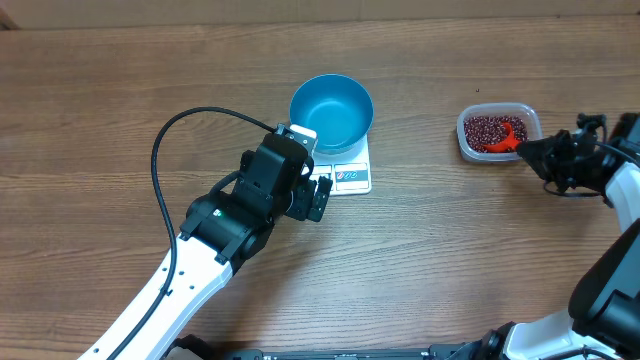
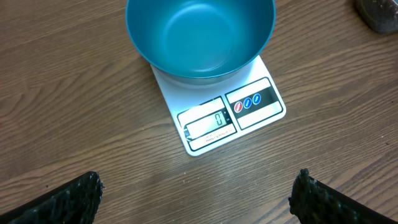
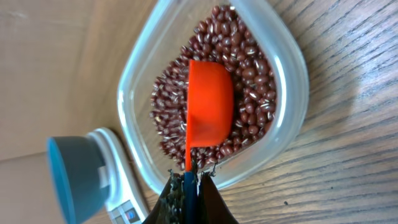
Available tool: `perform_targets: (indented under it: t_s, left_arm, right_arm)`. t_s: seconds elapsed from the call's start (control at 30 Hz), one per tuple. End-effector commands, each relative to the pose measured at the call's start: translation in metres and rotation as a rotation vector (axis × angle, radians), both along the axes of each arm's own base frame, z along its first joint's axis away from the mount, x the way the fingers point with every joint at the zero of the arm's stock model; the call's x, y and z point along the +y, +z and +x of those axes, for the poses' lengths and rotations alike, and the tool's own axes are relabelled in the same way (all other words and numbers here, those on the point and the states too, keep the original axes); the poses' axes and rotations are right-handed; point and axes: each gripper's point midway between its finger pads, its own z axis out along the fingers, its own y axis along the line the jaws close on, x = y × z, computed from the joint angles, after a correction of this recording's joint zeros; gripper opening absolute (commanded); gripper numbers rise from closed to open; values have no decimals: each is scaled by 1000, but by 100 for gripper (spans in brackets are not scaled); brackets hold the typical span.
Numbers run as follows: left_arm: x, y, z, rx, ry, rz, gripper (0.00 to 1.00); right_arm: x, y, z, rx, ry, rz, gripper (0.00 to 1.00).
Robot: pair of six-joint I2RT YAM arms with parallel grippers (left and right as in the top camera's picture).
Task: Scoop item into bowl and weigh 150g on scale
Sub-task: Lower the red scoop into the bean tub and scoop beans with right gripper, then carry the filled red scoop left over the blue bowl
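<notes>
The empty blue bowl [image 1: 332, 112] [image 2: 200, 37] stands on the white scale [image 1: 352, 180] [image 2: 255, 102], whose display reads zero. My left gripper [image 1: 318, 196] [image 2: 199, 190] hovers open just in front of the scale, with only bare wood between its fingers [image 2: 74, 198]. At the right, dark red beans [image 1: 484, 127] [image 3: 252, 74] fill a clear tub [image 1: 532, 118] [image 3: 292, 68]. My right gripper [image 1: 530, 151] [image 3: 186, 179] is shut on the handle of an orange scoop [image 1: 507, 141] [image 3: 210, 102], whose cup lies on the beans. The bowl [image 3: 68, 180] shows at the lower left of the right wrist view.
A black cable [image 1: 158, 150] loops off the left arm over the table's left half. The right arm's white body [image 1: 625, 200] fills the right edge. The table's far edge [image 1: 320, 12] runs along the top. A dark blurred thing [image 2: 379, 15] sits in the left wrist view's top right corner.
</notes>
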Motion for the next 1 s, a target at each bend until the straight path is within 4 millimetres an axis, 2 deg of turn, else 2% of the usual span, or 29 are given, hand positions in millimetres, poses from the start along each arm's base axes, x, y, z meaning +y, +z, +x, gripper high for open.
perform_targets:
  t_s: [0.0, 0.37, 0.97]
  left_arm:
    - [0, -3, -1, 4, -13, 5, 100]
    - [0, -3, -1, 4, -13, 5, 99]
    - [0, -3, -1, 4, -13, 5, 100]
  right_arm:
    - [1, 7, -3, -47, 9, 95, 4]
    - [8, 30, -4, -153, 54, 217, 4]
    - [16, 42, -3, -210, 99, 269, 4]
